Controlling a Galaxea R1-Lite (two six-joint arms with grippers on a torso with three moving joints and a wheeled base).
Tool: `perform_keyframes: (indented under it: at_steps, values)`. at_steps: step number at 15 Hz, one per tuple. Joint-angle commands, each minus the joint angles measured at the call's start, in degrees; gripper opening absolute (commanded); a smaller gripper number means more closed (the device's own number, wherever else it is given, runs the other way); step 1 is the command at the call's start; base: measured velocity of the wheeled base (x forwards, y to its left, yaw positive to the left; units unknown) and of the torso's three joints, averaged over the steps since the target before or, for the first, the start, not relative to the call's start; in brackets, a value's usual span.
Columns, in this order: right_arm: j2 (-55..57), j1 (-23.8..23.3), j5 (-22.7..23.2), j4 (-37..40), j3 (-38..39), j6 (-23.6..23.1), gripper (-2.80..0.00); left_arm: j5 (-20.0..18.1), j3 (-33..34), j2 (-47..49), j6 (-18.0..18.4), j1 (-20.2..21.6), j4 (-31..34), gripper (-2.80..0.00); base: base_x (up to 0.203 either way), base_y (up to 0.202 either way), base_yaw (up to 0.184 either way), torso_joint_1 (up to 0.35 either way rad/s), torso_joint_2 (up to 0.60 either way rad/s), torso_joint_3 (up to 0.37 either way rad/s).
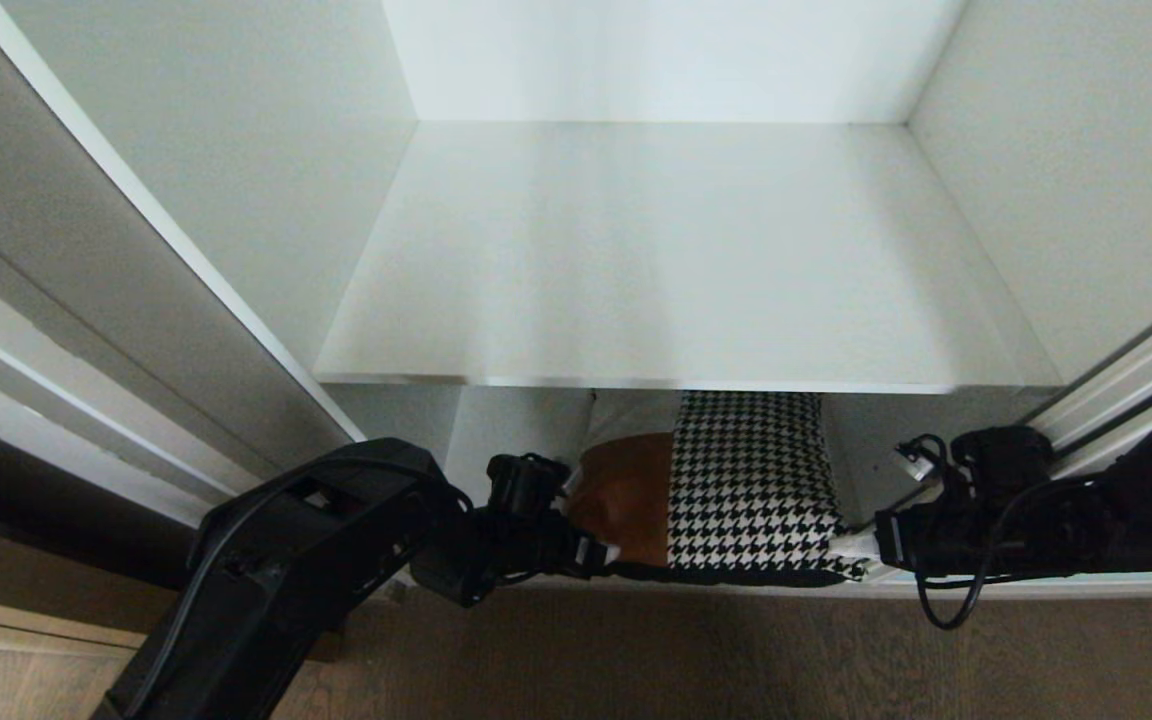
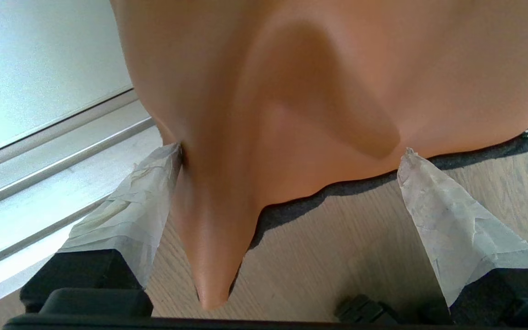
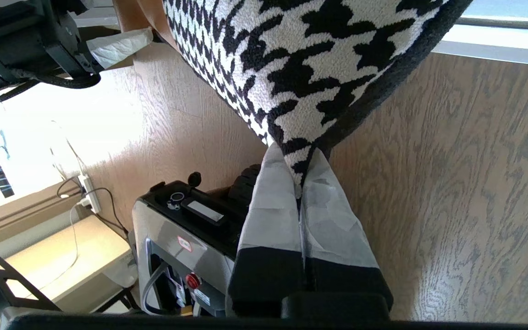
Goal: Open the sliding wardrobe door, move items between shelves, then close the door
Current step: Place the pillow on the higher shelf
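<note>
left gripper point(image 2: 287, 156): fingers point(image 2: 131, 215) spread wide on either side of the tan leather corner of the bag point(image 1: 726, 490). One tip touches the leather, the other sits just at its edge, so nothing is clamped on this side.

right gripper point(image 3: 300, 183): taped fingers point(image 3: 273, 206) pressed together, pinching the houndstooth corner of the bag right at its black edge. Looks like the only real hold on it.

bag: half in the lower compartment, front edge poking out over the wood floor point(image 3: 452, 183), directly under the upper shelf point(image 1: 676, 290).

risk 1: single-corner grip on a soft floppy thing. If the right arm lifts alone I'd guess the leather end sags, swings, or the fabric slides out of the pinch.

risk 2: leather looks slick and puckered between the left fingers, so closing there could grab just a fold and slip off.

risk 3: the upper shelf's front lip sits right above the bag. Coming straight up instead of pulling out first could jam the bag or a gripper against it.

risk 4: the sliding wardrobe door point(image 1: 1136, 400) and its frame run close beside the right arm, so a wide swing could clip it.

upper shelf: bare as far as I can see.
</note>
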Motion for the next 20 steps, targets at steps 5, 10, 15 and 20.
perform_keyframes:
  at_steps: [5, 10, 15, 20]
  values:
    - [0.19, -0.06, 0.23, -0.14, -0.18, 0.14, -2.80, -0.89, -0.24, -0.41, 3.27, 0.91, 3.27, 0.00, 0.000, 0.000, 0.000, 0.000, 0.00, 0.000]
    - [-0.10, -0.15, 0.23, -0.23, 0.00, 0.14, -2.80, -1.70, -9.66, 1.67, 4.51, 2.75, 12.62, 0.00, 0.000, 0.000, 0.000, 0.000, 0.00, 0.000]
    - [-0.19, -0.23, 0.23, -0.23, 0.09, 0.14, -2.80, -2.96, -12.98, 2.61, 5.28, 2.68, 16.01, 0.00, 0.000, 0.000, 0.000, 0.000, 0.00, 0.000]
    - [-0.18, -0.23, 0.23, -0.23, 0.00, 0.14, -2.80, -3.40, -13.23, 2.70, 5.01, 2.67, 15.69, 0.00, 0.000, 0.000, 0.000, 0.000, 0.00, 0.000]
